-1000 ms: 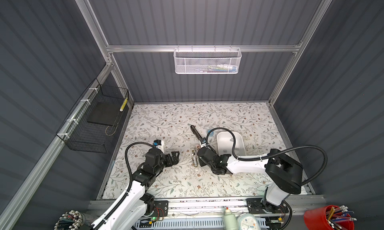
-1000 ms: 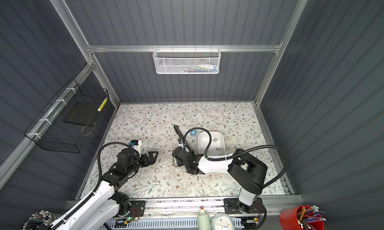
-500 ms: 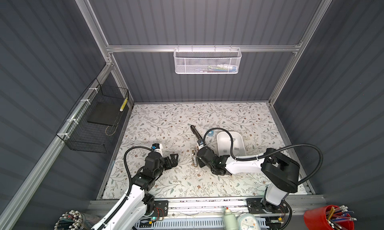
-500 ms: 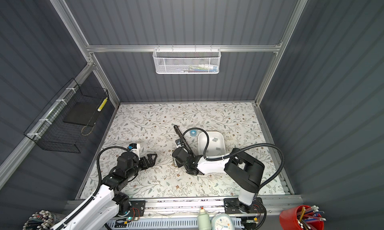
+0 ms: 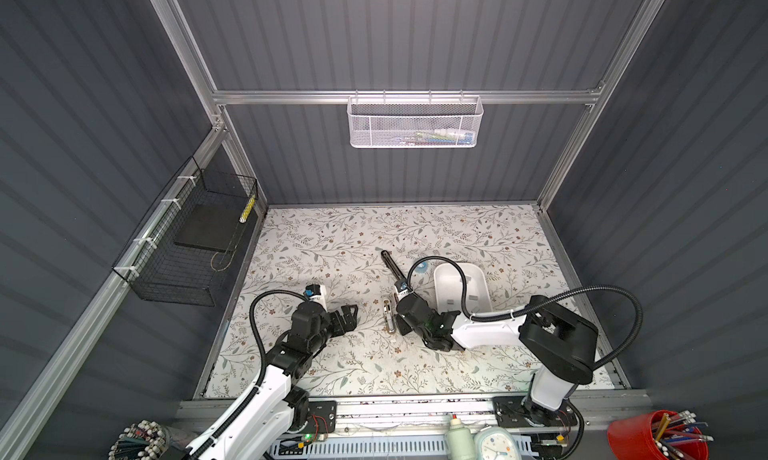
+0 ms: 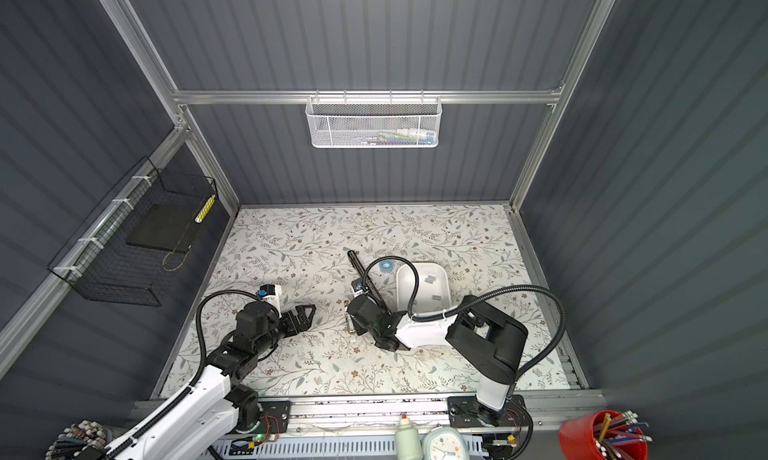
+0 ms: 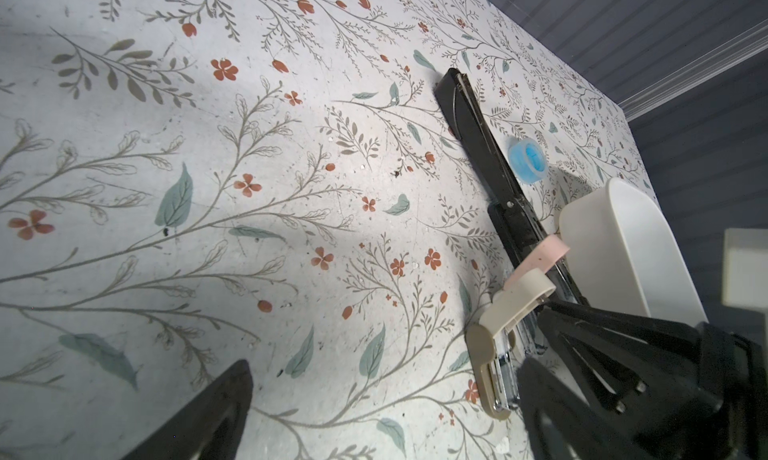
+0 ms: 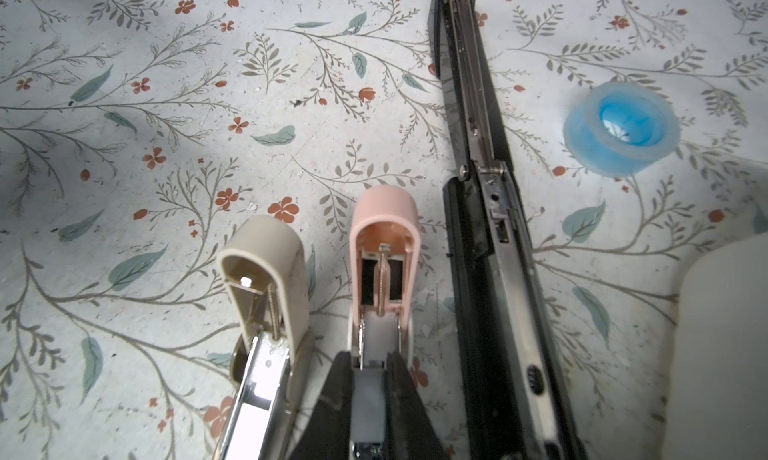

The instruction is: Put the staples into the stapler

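Observation:
Three staplers lie opened side by side on the floral table: a long black stapler (image 8: 478, 146), a pink one (image 8: 384, 237) and a beige one (image 8: 266, 279). My right gripper (image 8: 370, 370) is shut on a pale grey strip of staples (image 8: 368, 395), held in line with the pink stapler's open channel. In a top view, the black stapler (image 5: 392, 266) runs past the right wrist. More staples (image 5: 451, 302) lie in the white tray (image 5: 482, 279). My left gripper (image 5: 347, 314) hovers open and empty, left of the beige stapler (image 5: 387, 314).
A blue tape roll (image 5: 422, 266) sits by the tray's far end. A white mesh basket (image 5: 415, 123) hangs on the back wall and a black wire basket (image 5: 191, 245) on the left wall. A red pen cup (image 5: 656, 437) stands at the front right.
The left arm has shifted slightly, its gripper still open. The right gripper has stayed over the pink stapler, still shut.

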Robot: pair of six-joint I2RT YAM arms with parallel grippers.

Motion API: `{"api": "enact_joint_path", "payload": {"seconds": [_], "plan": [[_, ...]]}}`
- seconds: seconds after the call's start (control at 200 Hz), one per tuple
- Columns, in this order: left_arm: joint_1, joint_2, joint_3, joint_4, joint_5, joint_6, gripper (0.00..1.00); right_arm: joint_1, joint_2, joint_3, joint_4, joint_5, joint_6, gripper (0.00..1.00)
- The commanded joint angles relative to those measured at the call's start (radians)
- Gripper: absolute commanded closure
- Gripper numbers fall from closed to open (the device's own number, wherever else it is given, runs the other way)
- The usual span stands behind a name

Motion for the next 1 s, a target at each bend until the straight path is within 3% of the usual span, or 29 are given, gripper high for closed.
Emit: {"api": "enact_joint_path", "payload": {"seconds": [0.0,0.996], "plan": [[-0.003,-0.014,-0.007,0.016,0.007,0.016,0.0,-0.01,0.018,-0.012,0.022,0.008,-0.002,0.84],[-0.003,-0.012,-0.009,0.017,0.016,0.01,0.0,-0.015,0.021,-0.008,0.02,0.0,0.003,0.85]]}}
